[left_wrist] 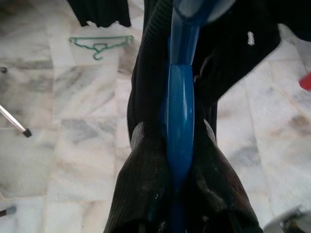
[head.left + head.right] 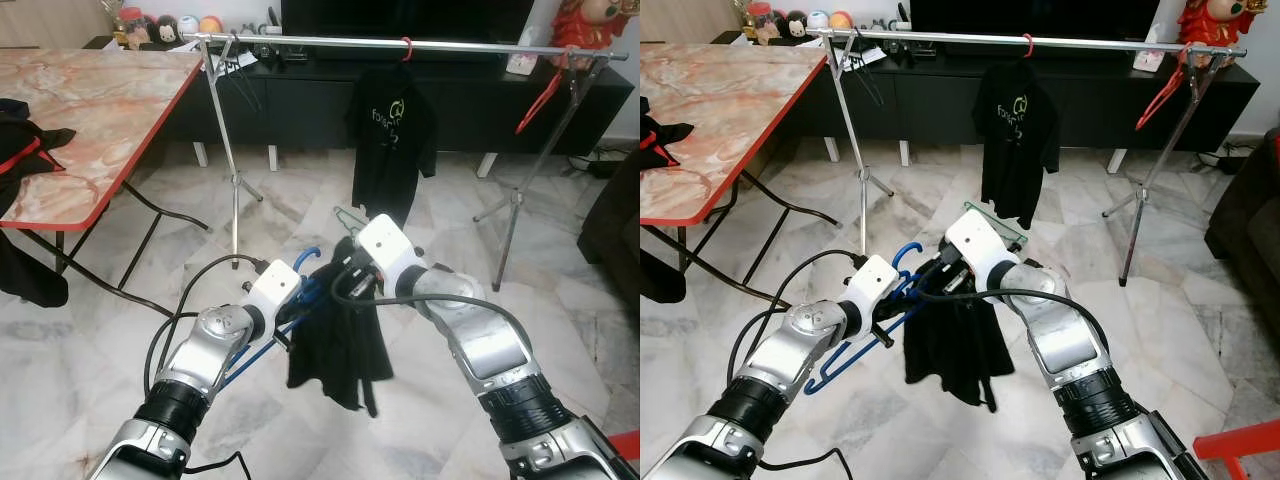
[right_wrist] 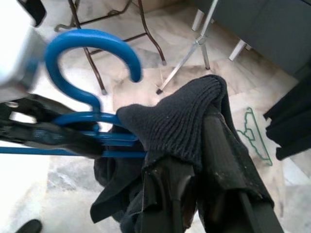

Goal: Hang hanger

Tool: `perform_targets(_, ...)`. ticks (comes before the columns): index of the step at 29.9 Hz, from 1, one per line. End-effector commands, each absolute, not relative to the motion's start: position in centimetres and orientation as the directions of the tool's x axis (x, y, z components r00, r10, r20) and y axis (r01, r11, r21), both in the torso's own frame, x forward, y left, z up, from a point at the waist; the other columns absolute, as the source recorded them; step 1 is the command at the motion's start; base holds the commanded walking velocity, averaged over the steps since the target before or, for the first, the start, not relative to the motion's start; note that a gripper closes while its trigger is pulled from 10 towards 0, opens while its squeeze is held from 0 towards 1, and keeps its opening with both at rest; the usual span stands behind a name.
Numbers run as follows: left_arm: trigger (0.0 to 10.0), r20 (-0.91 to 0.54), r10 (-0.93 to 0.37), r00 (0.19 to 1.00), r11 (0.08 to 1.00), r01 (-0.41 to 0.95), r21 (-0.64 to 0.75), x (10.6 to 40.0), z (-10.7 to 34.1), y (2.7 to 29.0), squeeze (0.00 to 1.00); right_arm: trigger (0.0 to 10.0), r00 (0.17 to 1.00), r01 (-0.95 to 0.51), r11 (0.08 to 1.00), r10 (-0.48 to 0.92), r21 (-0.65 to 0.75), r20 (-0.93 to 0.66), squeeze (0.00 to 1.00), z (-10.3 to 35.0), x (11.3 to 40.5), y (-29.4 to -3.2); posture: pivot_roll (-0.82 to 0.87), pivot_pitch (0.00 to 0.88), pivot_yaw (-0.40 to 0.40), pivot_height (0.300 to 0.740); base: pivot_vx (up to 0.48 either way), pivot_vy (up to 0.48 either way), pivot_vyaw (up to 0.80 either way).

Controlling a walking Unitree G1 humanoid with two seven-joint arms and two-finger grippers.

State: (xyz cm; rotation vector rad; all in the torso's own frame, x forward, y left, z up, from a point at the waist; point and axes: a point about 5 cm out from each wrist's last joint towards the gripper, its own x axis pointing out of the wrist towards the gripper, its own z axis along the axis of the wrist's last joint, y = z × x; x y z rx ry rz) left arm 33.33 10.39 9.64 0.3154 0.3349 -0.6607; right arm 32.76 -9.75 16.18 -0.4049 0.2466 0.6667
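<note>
My left gripper (image 2: pixel 298 298) is shut on a blue plastic hanger (image 2: pixel 840 372), whose hook (image 3: pixel 87 43) curls upward between the two arms. In the left wrist view the hanger's blue bar (image 1: pixel 180 121) runs between the black fingers (image 1: pixel 146 194). My right gripper (image 2: pixel 347 272) is shut on a black knit garment (image 2: pixel 340 350) that droops below both grippers toward the floor. The garment's edge (image 3: pixel 184 121) lies bunched over the right fingers (image 3: pixel 228 165), touching the hanger's bars. Both grippers are held close together at chest height, well short of the silver rail (image 2: pixel 400 43) of the clothes rack.
A black T-shirt (image 2: pixel 392 140) hangs on a red hanger mid-rail; another red hanger (image 2: pixel 545 95) hangs at the rail's right end. A green hanger (image 2: pixel 995 222) lies on the marble floor. A marble-top folding table (image 2: pixel 90 110) stands left, a dark console behind the rack.
</note>
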Motion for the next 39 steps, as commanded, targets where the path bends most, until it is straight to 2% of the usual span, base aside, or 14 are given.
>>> perform_targets(1, 10.0, -0.31, -0.539, 0.783, 0.766, 0.609, 0.207, 34.3, 11.4, 10.1, 0.0, 10.0, 0.747, -0.663, 0.694, 0.587, -0.283, -0.311, 0.0, 17.2, 32.4, -9.0, -0.04, 0.05, -0.048, 0.74, 0.0, 0.0, 0.0)
perform_targets(2, 10.0, -0.252, -0.534, 0.807, 0.789, 0.583, 0.194, 34.6, 12.2, 10.0, 0.0, 10.0, 0.746, -0.664, 0.69, 0.584, -0.288, -0.319, 0.0, 17.1, 32.3, -9.1, -0.04, 0.05, -0.048, 0.74, 0.0, 0.0, 0.0)
perform_targets(5, 10.0, -0.201, -0.526, 0.826, 0.807, 0.56, 0.189, 34.8, 13.0, 9.9, 0.0, 10.0, 0.756, -0.652, 0.699, 0.569, -0.294, -0.324, 0.0, 16.9, 32.3, -9.3, -0.04, 0.053, -0.049, 0.74, 0.0, 0.0, 0.0)
perform_targets(7, 10.0, -0.223, -0.555, 0.802, 0.788, 0.592, 0.169, 34.7, 13.0, 9.8, 0.0, 10.0, 0.787, -0.61, 0.734, 0.52, -0.298, -0.332, 0.0, 16.5, 32.7, -10.1, -0.04, 0.053, -0.049, 0.74, 0.0, 0.0, 0.0)
perform_targets(8, 10.0, -0.263, -0.593, 0.761, 0.744, 0.643, 0.183, 34.2, 12.5, 9.6, 0.0, 10.0, 0.81, -0.576, 0.751, 0.471, -0.323, -0.349, 0.0, 16.1, 33.1, -10.8, -0.04, 0.053, -0.049, 0.74, 0.0, 0.0, 0.0)
perform_targets(11, 10.0, -0.333, -0.648, 0.685, 0.666, 0.722, 0.189, 33.1, 11.5, 9.7, 0.0, 10.0, 0.828, -0.543, 0.766, 0.42, -0.343, -0.372, 0.0, 15.3, 33.4, -11.7, -0.04, 0.058, -0.05, 0.74, 0.0, 0.0, 0.0)
perform_targets(13, 10.0, -0.357, -0.657, 0.664, 0.646, 0.74, 0.188, 32.8, 11.1, 9.9, 0.0, 10.0, 0.834, -0.53, 0.778, 0.407, -0.337, -0.374, 0.0, 15.2, 33.5, -12.0, -0.04, 0.059, -0.049, 0.74, 0.0, 0.0, 0.0)
perform_targets(15, 10.0, -0.426, -0.677, 0.6, 0.598, 0.786, 0.158, 31.8, 10.4, 10.8, 0.0, 10.0, 0.856, -0.484, 0.792, 0.34, -0.373, -0.388, 0.0, 14.5, 33.9, -12.8, -0.04, 0.059, -0.049, 0.74, 0.0, 0.0, 0.0)
perform_targets(19, 10.0, -0.433, -0.667, 0.606, 0.6, 0.782, 0.17, 31.7, 10.3, 11.4, 0.0, 10.0, 0.862, -0.463, 0.799, 0.305, -0.384, -0.404, 0.0, 13.9, 34.0, -13.4, -0.04, 0.062, -0.05, 0.74, 0.0, 0.0, 0.0)
perform_targets(22, 10.0, -0.39, -0.645, 0.657, 0.641, 0.743, 0.193, 32.2, 10.9, 11.9, 0.0, 10.0, 0.841, -0.494, 0.794, 0.334, -0.355, -0.425, 0.0, 13.4, 33.8, -13.0, -0.03, 0.064, -0.051, 0.74, 0.0, 0.0, 0.0)
perform_targets(25, 10.0, -0.385, -0.66, 0.645, 0.631, 0.754, 0.182, 32.2, 11.1, 11.6, 0.0, 10.0, 0.832, -0.515, 0.788, 0.364, -0.337, -0.419, 0.0, 13.5, 33.6, -12.4, -0.03, 0.064, -0.051, 0.74, 0.0, 0.0, 0.0)
perform_targets(32, 10.0, -0.358, -0.765, 0.535, 0.539, 0.836, 0.097, 31.1, 11.5, 9.7, 0.0, 10.0, 0.818, -0.561, 0.758, 0.446, -0.333, -0.363, 0.0, 14.9, 33.6, -11.4, -0.03, 0.064, -0.051, 0.74, 0.0, 0.0, 0.0)
perform_targets(39, 10.0, -0.379, -0.794, 0.475, 0.48, 0.873, 0.088, 30.3, 11.4, 10.2, 0.0, 10.0, 0.785, -0.616, 0.691, 0.496, -0.379, -0.371, 0.0, 15.0, 33.5, -11.4, -0.04, 0.061, -0.051, 0.74, 0.0, 0.0, 0.0)
